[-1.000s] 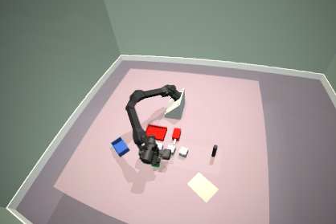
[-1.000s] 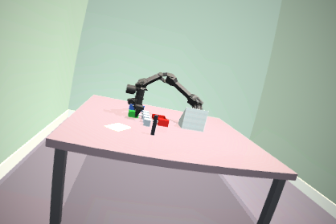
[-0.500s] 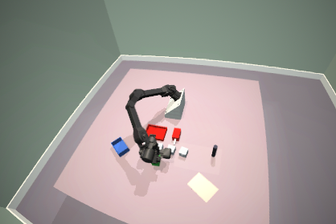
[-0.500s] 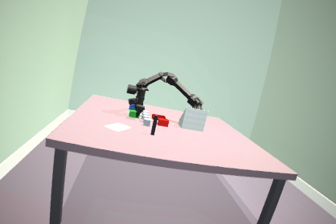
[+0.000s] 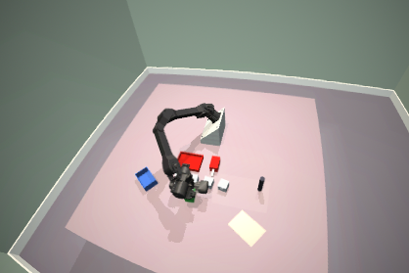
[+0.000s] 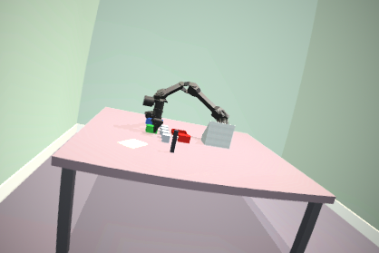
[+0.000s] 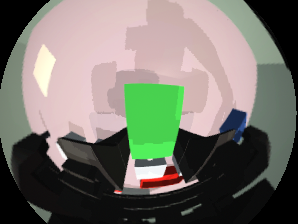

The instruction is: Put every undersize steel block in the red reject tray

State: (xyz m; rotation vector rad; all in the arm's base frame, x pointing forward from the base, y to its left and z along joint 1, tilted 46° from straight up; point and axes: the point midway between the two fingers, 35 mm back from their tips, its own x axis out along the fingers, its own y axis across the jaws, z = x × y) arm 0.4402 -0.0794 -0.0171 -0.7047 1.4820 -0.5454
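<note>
Firmly, green gauge clamped between hand's fingers.

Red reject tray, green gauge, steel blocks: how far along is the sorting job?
Looks done: the green gauge has been picked up. In hand: the gripper holds it near the row of steel blocks. Left: finish gauging, put any undersize blocks in the red tray, set the gauge down and withdraw. Which blocks were already tested, I can't tell.
</note>
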